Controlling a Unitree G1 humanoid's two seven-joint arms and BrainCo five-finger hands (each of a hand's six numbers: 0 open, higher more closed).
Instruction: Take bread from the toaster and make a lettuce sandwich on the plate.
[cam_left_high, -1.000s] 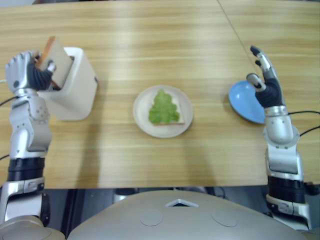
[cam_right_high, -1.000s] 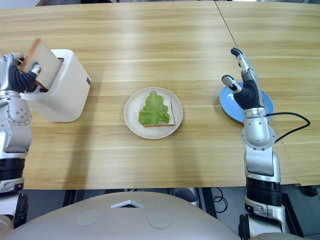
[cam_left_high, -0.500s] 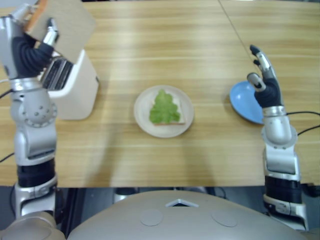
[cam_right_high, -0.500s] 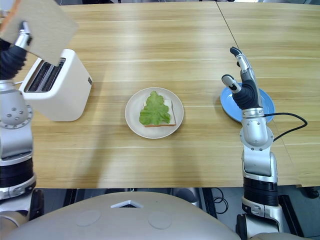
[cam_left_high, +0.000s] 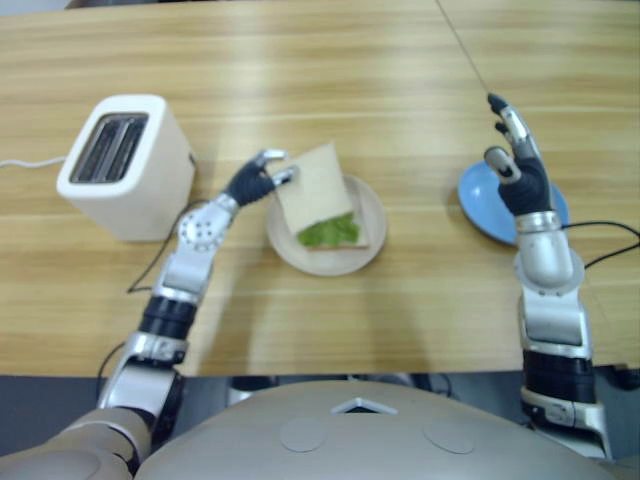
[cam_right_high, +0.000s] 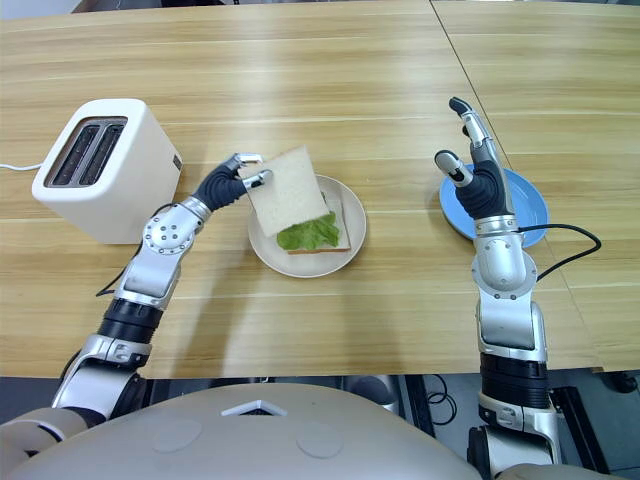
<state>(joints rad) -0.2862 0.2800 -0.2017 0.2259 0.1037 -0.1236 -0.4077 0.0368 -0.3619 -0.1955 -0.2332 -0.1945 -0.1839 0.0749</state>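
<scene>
Nearly done, I'd say: left hand (cam_right_high: 225, 183) grips the top slice (cam_right_high: 290, 190), tilted above the lettuce (cam_right_high: 308, 234) on the plate (cam_right_high: 275, 258) (bottom slice (cam_right_high: 342, 228) beneath); laying it flat and releasing remain. Right hand (cam_right_high: 478, 175) hangs spread, empty, over the dish (cam_right_high: 525, 205).

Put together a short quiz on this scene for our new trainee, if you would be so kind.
1. True or false: the left hand holds a bread slice tilted over the white plate.
2. Pick one. Relative to the blue plate, the right hand is: A) gripping its rim; B) open and raised by it; C) pressed flat on top of it.
3. In one word: which green food lies on the white plate?

Key: 1 true; 2 B; 3 lettuce.
</scene>
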